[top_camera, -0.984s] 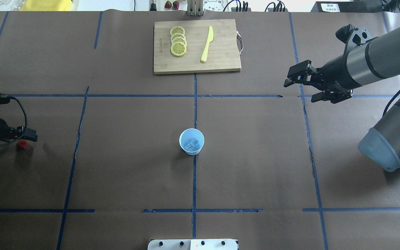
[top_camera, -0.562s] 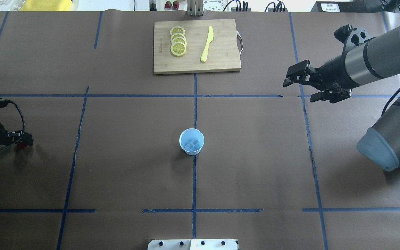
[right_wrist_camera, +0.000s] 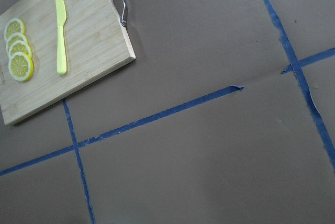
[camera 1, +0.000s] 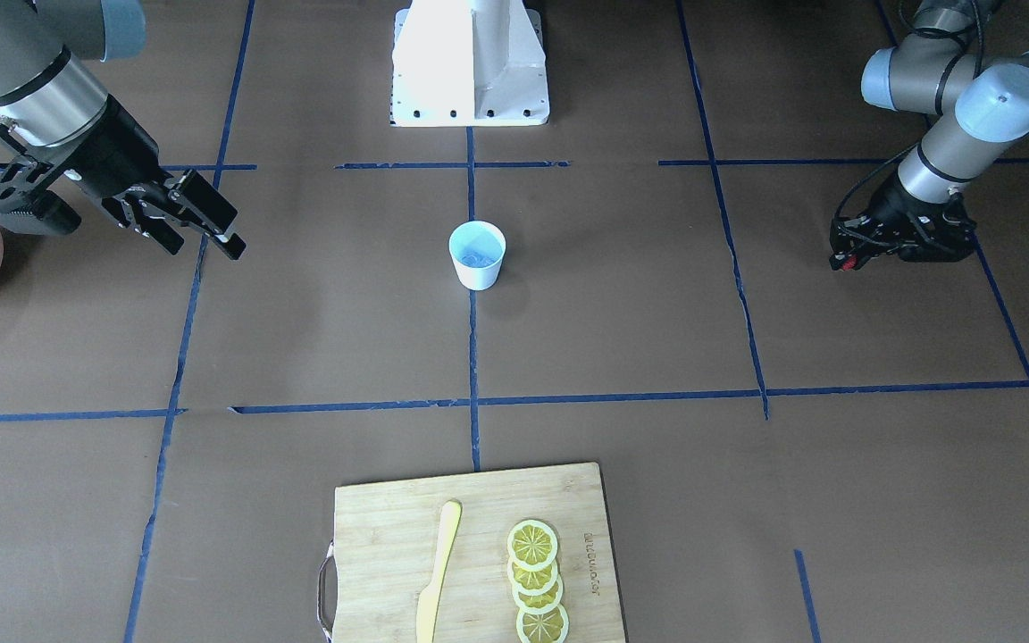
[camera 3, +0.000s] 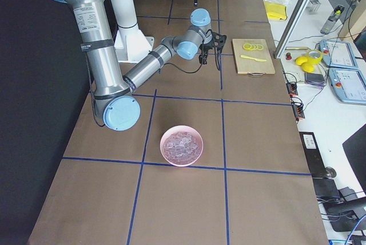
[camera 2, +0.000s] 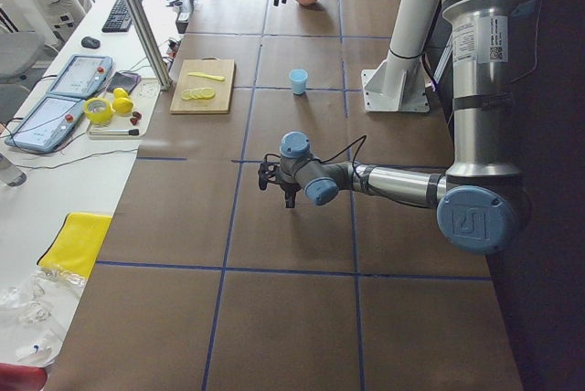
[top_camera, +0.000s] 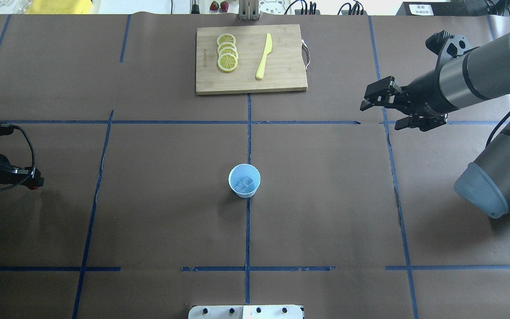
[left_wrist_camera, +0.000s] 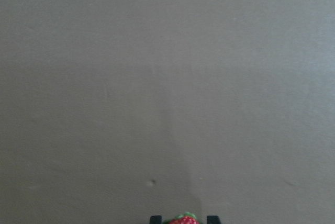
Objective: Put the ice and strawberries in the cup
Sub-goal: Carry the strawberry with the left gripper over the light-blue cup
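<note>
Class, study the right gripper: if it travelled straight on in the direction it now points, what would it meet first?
Probably the bare table paper near the blue tape line, short of the cutting board. The right gripper tilts downward, though its height is hard to judge.

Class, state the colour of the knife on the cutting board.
Yellow knife, clearest from right wrist.

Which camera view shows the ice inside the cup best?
Overhead exterior: it looks down into the cup, so the ice cubes are distinct. Front-facing shows a pale blur inside; exterior left shows only a tiny cup; wrist views miss it.
</note>
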